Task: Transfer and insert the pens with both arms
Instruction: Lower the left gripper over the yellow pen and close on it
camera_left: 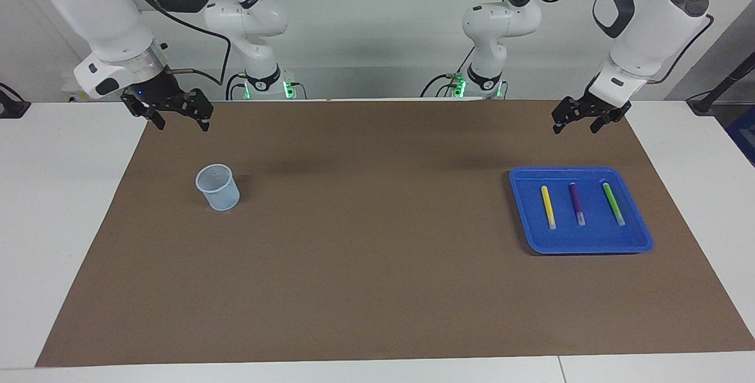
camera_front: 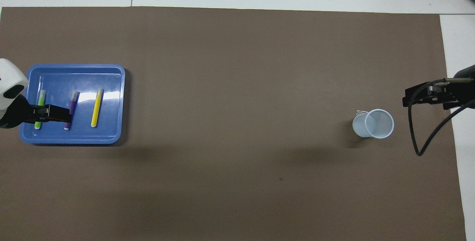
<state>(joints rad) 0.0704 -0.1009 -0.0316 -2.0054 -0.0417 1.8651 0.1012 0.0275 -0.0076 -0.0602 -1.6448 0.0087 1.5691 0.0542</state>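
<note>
Three pens lie side by side in a blue tray (camera_left: 590, 247) at the left arm's end of the table: yellow (camera_left: 548, 206), purple (camera_left: 576, 201) and green (camera_left: 613, 203). My left gripper (camera_left: 577, 126) hangs open and empty, high over the tray's edge nearest the robots. In the overhead view the left gripper (camera_front: 52, 114) covers part of the green pen (camera_front: 41, 98) and the purple pen (camera_front: 73, 100); the yellow pen (camera_front: 97, 107) shows whole. My right gripper (camera_left: 181, 123) hangs open and empty, high over the mat beside a cup (camera_left: 218, 187).
The pale translucent cup (camera_front: 374, 123) stands upright at the right arm's end of the table. A brown mat (camera_left: 377, 253) covers most of the white table. The tray's rim (camera_front: 74, 66) is low. The right gripper (camera_front: 415, 98) shows near the mat's edge.
</note>
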